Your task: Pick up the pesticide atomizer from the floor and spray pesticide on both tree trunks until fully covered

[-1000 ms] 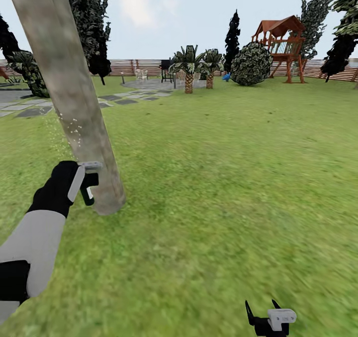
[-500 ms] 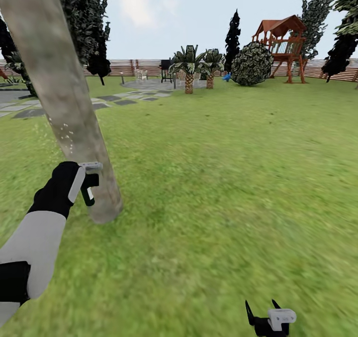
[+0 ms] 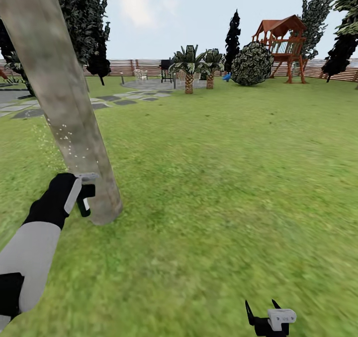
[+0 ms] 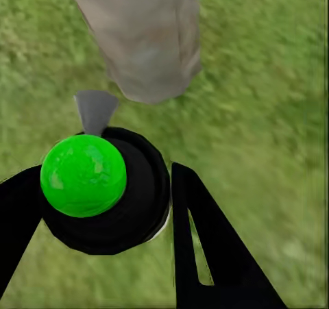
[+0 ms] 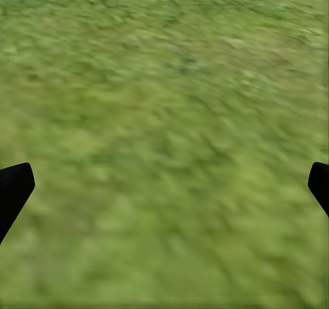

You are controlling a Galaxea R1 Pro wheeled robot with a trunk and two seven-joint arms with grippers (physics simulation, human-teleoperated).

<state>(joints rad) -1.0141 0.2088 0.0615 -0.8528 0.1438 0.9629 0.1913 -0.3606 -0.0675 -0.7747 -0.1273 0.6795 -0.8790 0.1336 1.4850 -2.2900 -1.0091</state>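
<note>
the head view looks forward across the lawn [image 3: 223, 177], sharing the tree trunk [image 3: 64, 103] base with the close left wrist view; the right wrist view faces down at grass.

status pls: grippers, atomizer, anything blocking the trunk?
Left gripper shut on pesticide atomizer, nozzle aimed at tree trunk base. Right gripper open, idle over grass. White spray flecks on bark; nothing between nozzle and trunk.

Mottled grey-beige tree trunk [image 3: 64, 103], green lawn [image 3: 223, 177], black atomizer [image 4: 113, 192] with bright-green top.
</note>
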